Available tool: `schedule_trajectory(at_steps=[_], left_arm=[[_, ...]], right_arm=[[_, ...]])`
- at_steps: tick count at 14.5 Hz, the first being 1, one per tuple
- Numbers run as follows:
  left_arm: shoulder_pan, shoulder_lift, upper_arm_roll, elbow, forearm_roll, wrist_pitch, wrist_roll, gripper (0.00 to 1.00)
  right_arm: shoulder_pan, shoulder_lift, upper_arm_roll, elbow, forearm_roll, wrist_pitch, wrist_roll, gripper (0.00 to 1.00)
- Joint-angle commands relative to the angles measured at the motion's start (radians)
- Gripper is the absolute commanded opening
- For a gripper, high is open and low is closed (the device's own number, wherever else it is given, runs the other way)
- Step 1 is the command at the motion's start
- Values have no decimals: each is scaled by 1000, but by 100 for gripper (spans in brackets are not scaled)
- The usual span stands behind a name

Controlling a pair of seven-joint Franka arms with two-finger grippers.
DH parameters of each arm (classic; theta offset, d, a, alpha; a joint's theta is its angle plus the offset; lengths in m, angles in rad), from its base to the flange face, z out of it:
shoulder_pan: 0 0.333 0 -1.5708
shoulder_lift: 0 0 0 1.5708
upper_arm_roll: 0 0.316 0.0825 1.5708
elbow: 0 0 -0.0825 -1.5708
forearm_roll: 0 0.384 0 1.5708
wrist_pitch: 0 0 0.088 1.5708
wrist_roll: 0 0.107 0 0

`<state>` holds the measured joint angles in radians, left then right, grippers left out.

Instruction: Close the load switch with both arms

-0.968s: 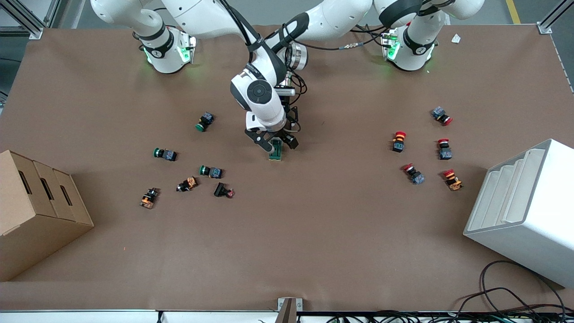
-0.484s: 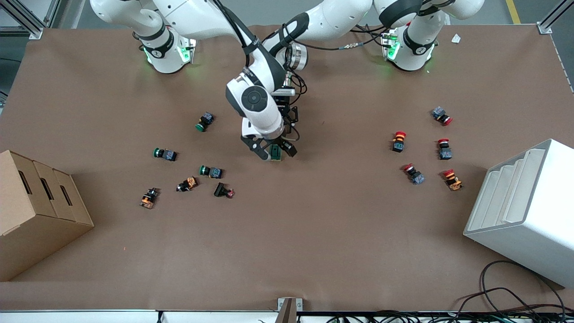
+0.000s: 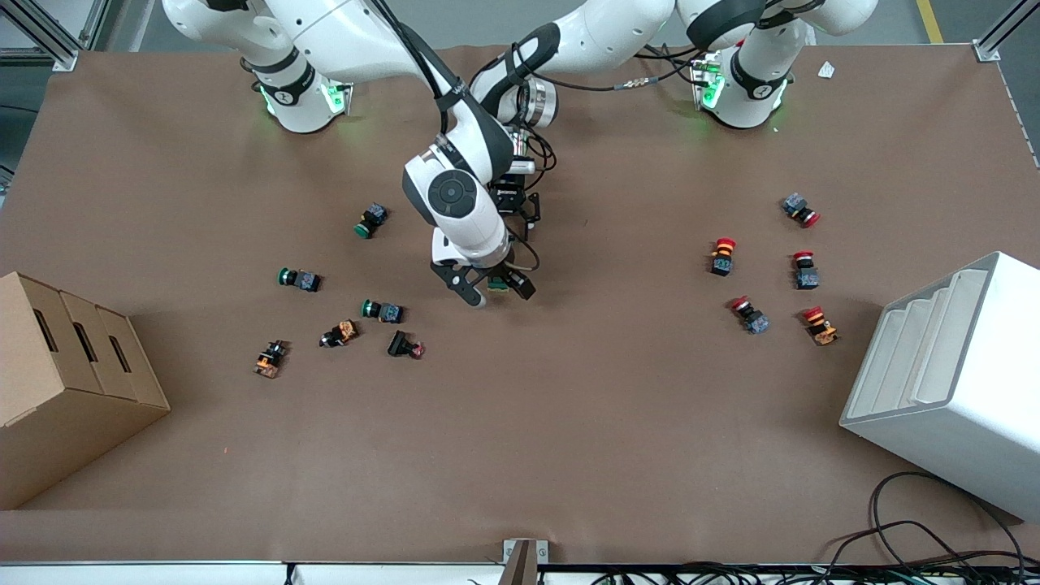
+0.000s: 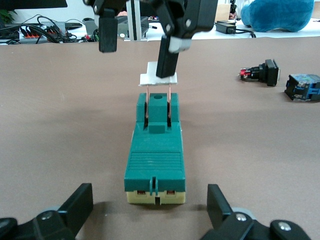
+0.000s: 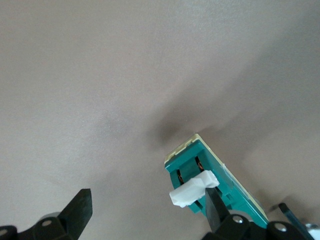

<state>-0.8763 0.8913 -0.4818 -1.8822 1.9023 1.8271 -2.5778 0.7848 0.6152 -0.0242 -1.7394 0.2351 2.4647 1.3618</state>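
Note:
The load switch (image 4: 156,150) is a dark-green block on a cream base, lying mid-table. Its white lever (image 4: 159,78) stands raised on two copper blades. In the front view only a green sliver (image 3: 496,283) shows under the right hand. My right gripper (image 3: 491,290) is open over the switch's lever end. One of its fingers (image 5: 216,212) touches the white lever (image 5: 194,189); the other hangs free beside it. My left gripper (image 4: 150,215) is open and low at the switch's other end. Its fingers (image 4: 75,210) stand to either side, not touching.
Green, orange and black push-buttons (image 3: 382,310) lie toward the right arm's end, by a cardboard box (image 3: 73,382). Red push-buttons (image 3: 721,256) lie toward the left arm's end, by a white bin (image 3: 951,382). Cables hang at the near table edge.
My right hand has moved toward the front camera and now covers most of the switch, which showed between its fingers before. The left arm has stayed where it was.

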Motion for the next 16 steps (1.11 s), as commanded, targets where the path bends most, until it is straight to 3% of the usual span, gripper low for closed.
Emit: schedule_trajectory(at_steps=[1,12,16], left_arm=[[0,23,12,17,15,3,-7,100],[7,11,20,40,1,3,1,99],[11,5,17,41,-25,37,27,100]], right_arm=[[-6,41,4,47,-3,7,-18,100],[-64,132,3,124,-3,68,-104,100],[-122,107,3,172,0,-76,-180,100]])
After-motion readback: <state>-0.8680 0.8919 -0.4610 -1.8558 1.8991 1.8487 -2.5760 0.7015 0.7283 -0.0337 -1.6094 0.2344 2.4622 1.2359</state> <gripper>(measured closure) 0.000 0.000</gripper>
